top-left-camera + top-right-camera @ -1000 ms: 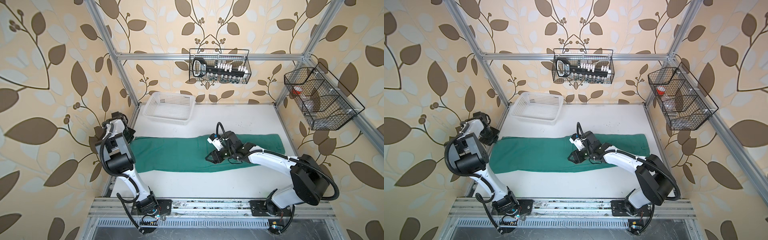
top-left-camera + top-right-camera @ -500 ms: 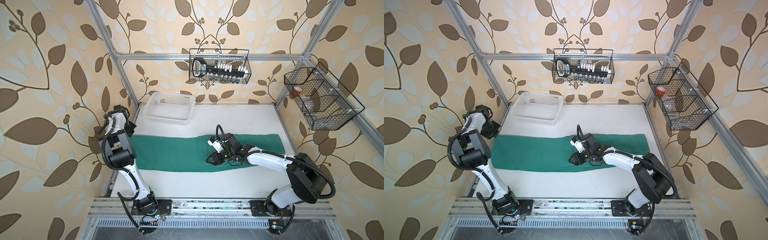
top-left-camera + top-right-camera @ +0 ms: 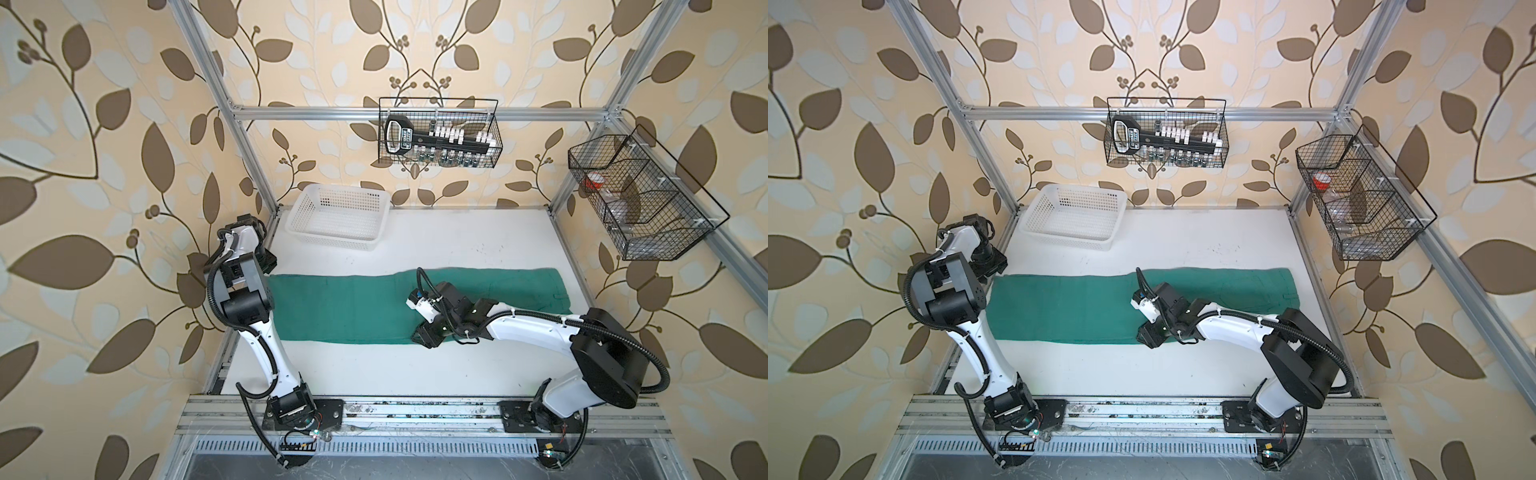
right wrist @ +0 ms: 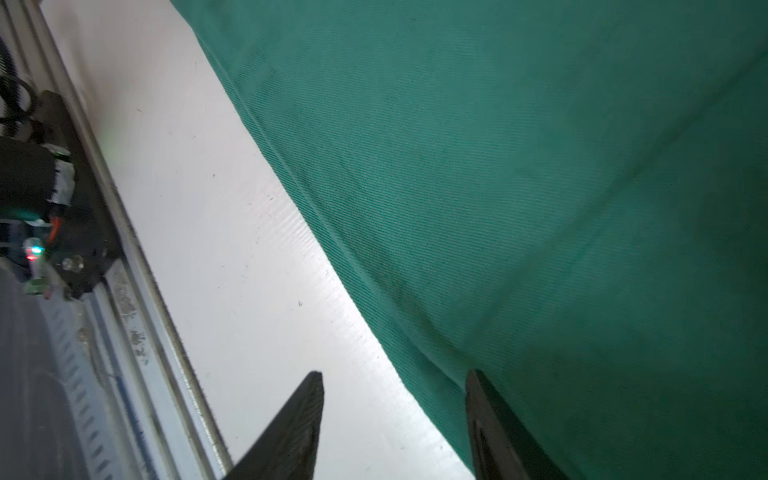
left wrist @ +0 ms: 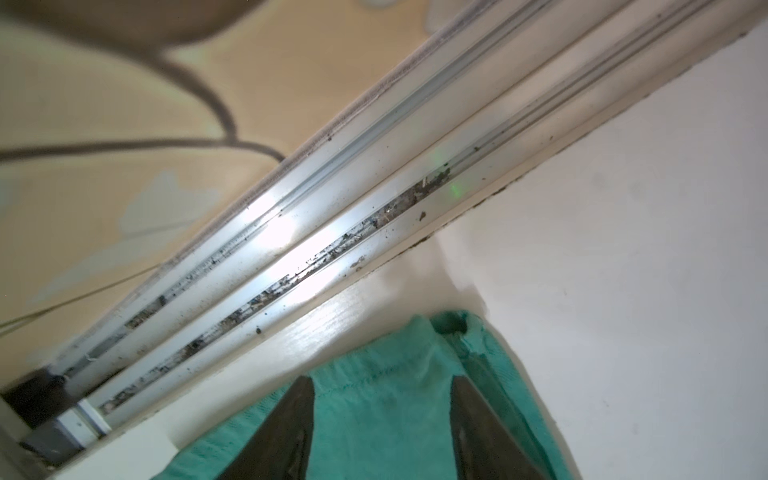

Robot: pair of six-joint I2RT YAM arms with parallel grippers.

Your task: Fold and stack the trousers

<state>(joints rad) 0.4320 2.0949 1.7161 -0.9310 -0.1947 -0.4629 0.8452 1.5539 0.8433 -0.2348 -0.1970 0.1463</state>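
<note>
- The trousers [image 3: 340, 307] lay flat as one long teal-green band across the white table [image 3: 457, 245]. They reached from the left frame rail [image 5: 332, 208] almost to the right edge, and both top views showed this.
- The left gripper [image 5: 380, 386] sat at the far-left corner of the cloth. In its wrist view the two dark fingers [image 5: 286, 432] stood well apart, with the stitched hem end lying between them and nothing pinched.
- That hem end lay just beside the frame rail, and one corner was slightly curled up.
- The right gripper [image 4: 395, 374] was low at the near edge of the trousers, about halfway along their length.
- Its jaws were spread too — one finger [image 4: 291, 432] over bare table, the other at the cloth's edge. Nothing was clamped between them, though whether that second finger touched the fabric I could not tell.
- The white basket [image 3: 332, 245] stood in the far-left corner of the table, apart from the trousers.
- A black wire rack [image 3: 440, 133] hung on the back rail — another was on the right side of the frame.
</note>
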